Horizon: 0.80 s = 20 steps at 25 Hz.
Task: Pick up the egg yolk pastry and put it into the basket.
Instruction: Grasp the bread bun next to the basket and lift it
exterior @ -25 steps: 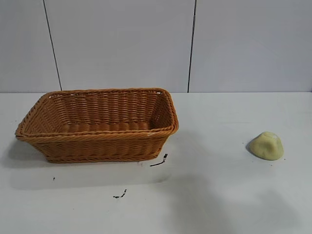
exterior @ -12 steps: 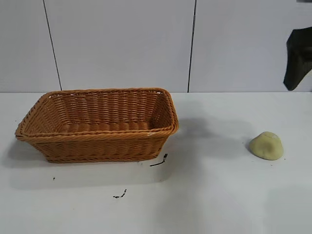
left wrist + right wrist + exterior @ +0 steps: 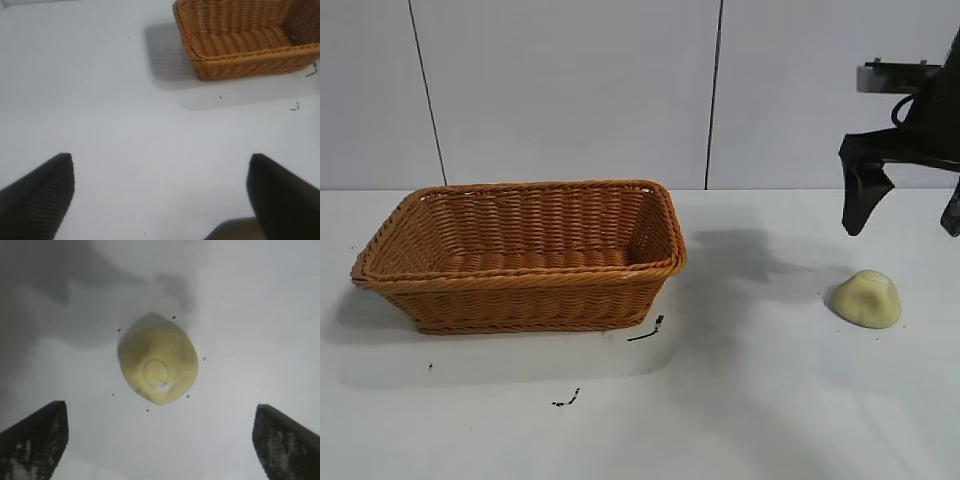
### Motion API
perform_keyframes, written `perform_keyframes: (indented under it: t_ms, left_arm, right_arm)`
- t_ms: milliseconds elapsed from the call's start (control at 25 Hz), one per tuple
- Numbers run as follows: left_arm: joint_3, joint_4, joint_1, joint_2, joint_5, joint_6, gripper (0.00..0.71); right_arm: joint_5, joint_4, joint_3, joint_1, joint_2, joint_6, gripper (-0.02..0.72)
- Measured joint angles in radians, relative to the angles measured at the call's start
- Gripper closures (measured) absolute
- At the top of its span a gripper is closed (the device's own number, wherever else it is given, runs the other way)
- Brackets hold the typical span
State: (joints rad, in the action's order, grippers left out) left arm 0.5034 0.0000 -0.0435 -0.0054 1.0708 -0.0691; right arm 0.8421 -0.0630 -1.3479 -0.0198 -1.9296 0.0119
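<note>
One basket sits at the left centre of the exterior frame on the white table, and nothing shows inside it; its woven floor and walls are bare. In the left wrist view the same basket fills the upper right corner, likewise with nothing visible in it. One egg yolk pastry lies on the table at the right of the exterior frame, well apart from the basket. The right gripper hangs above the pastry in the upper right, jaws spread wide, not touching it. In the right wrist view the pastry sits mid-frame between the two dark jaw tips. The left gripper hovers over bare table with its jaws spread. Two small dark marks lie on the table before the basket.
</note>
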Motion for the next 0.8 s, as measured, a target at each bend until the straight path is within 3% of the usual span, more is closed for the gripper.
perform_keyframes:
  t_ms: [240, 560, 680, 800]
  left_arm:
    - [0.000, 0.000, 0.000, 0.000, 0.000, 0.000, 0.014]
    - [0.000, 0.000, 0.000, 0.000, 0.000, 0.000, 0.014]
    - [0.000, 0.000, 0.000, 0.000, 0.000, 0.000, 0.014]
    - [0.000, 0.000, 0.000, 0.000, 0.000, 0.000, 0.014]
  right_arm:
    - [-0.069, 0.000, 0.000, 0.000, -0.112, 0.000, 0.010]
    - [-0.093, -0.003, -0.002, 0.000, -0.208, 0.001, 0.015]
    - [-0.096, -0.004, -0.003, 0.000, -0.208, 0.003, 0.118]
    - [-0.096, -0.008, -0.003, 0.000, -0.208, 0.003, 0.318]
